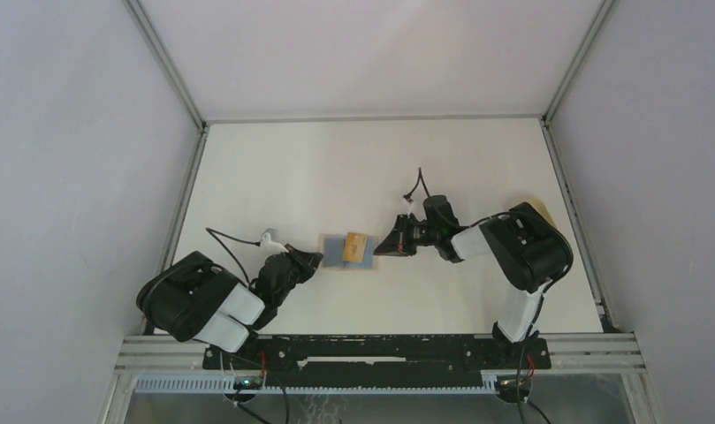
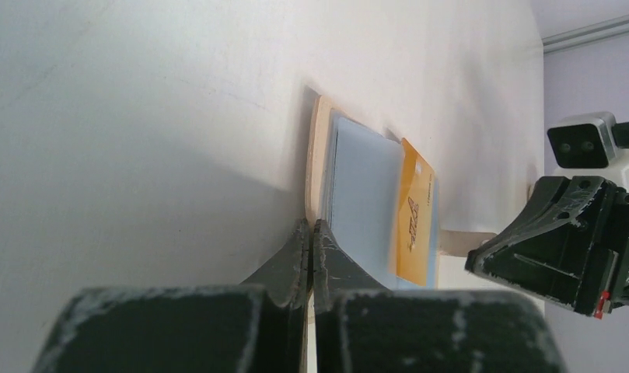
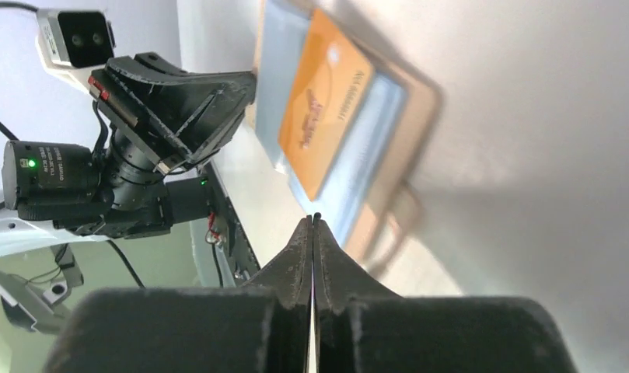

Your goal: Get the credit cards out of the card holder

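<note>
- Two end effectors, both with fingers pressed flat together, sit at opposite ends of the card holder (image 2: 318, 148). It lies open and flat around the middle of the counter (image 1: 336, 168).
- Cards aren't out yet. Light blue pockets line the holder with an orange card (image 2: 416, 221) on top of them, both inside the tan outline.
- Left end effector (image 2: 311, 228) is closed, tips right on the holder's tan edge. Looks to me like it's pinning the holder down, not gripping it.
- Right end effector (image 3: 315, 221) is closed too, tips at the opposite end by the corner of the blue pocket. Nothing shows between the fingers, so I can't tell if it nipped a card edge or just shut on air.
- My read: this is the first grab at a card, and nothing is extracted so far.
- Next move calls for a proper pinch on one card's edge. Then slide it away from the left arm, low and parallel to the counter, while the left side stops the holder dragging along.
- Thin cards lying flat are a pain to get under, so if the pinch missed it probably needs a reopen and another go.
- Tan tray (image 1: 539, 208) peeks out behind the right arm, well apart from the holder. Maybe that's the drop spot, but I'm only guessing.
</note>
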{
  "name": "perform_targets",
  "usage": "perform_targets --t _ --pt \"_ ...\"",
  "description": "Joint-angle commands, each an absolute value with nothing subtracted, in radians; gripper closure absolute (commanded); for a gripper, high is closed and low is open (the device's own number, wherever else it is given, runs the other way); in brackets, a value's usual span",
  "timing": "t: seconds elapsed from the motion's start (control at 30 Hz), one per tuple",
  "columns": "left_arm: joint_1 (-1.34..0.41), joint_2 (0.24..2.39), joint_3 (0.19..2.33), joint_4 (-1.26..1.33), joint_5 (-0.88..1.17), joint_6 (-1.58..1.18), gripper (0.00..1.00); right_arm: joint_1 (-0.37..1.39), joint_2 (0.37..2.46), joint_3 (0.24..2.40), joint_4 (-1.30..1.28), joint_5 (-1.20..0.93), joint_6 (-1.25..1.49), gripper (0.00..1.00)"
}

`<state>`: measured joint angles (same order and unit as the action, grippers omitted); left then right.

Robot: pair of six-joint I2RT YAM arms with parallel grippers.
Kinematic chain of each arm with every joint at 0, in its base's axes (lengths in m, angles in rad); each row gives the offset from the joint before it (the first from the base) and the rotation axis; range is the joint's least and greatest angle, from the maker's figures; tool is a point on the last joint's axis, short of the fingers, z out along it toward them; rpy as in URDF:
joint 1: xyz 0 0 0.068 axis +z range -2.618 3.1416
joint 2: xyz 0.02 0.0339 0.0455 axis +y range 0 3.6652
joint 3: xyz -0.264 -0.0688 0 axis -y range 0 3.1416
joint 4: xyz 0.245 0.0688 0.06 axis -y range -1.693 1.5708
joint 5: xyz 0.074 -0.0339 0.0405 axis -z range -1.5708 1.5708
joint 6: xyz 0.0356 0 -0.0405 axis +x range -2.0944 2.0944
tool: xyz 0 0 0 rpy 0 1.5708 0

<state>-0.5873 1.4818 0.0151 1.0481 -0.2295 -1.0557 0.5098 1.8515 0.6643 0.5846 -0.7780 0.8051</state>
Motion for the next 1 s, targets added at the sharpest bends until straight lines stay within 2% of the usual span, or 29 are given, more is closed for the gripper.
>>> perform_targets --t 0.0,0.17,0.2,0.27,0.3,0.37,0.43,0.57,0.7,0.97 --pt "-0.592 1.481 0.023 1.019 -0.227 -1.034 1.0 0.43 1.712 0.627 0.485 -0.761 0.712 1.0" --pt "-0.592 1.485 0.021 1.031 -0.222 -1.023 1.0 0.375 1.522 0.629 0.273 -0.661 0.641 1.0" --pt "-0.592 1.49 0.021 1.038 -0.22 -1.023 1.0 0.375 1.512 0.639 0.254 -0.656 0.641 0.92" --pt "-0.591 1.504 0.021 1.056 -0.217 -1.022 1.0 0.395 1.53 0.667 0.242 -0.656 0.651 0.63" --pt "-0.591 1.511 0.021 1.068 -0.213 -1.022 1.0 0.419 1.548 0.685 0.238 -0.652 0.657 0.54" --pt "-0.592 1.525 0.016 1.088 -0.209 -1.029 1.0 0.496 1.591 0.725 0.235 -0.615 0.674 0.44" --pt "-0.591 1.532 0.008 1.105 -0.21 -1.037 1.0 0.566 1.633 0.773 0.237 -0.58 0.709 0.37" --pt "-0.591 1.525 0.006 1.11 -0.216 -1.04 1.0 0.641 1.753 0.865 0.247 -0.525 0.796 0.36" --pt "-0.592 1.512 0.006 1.096 -0.214 -1.037 1.0 0.637 1.844 0.903 0.275 -0.487 0.835 0.35" --pt "-0.592 1.514 0.014 1.072 -0.209 -1.031 1.0 0.576 1.843 0.942 0.141 -0.416 0.735 0.34"
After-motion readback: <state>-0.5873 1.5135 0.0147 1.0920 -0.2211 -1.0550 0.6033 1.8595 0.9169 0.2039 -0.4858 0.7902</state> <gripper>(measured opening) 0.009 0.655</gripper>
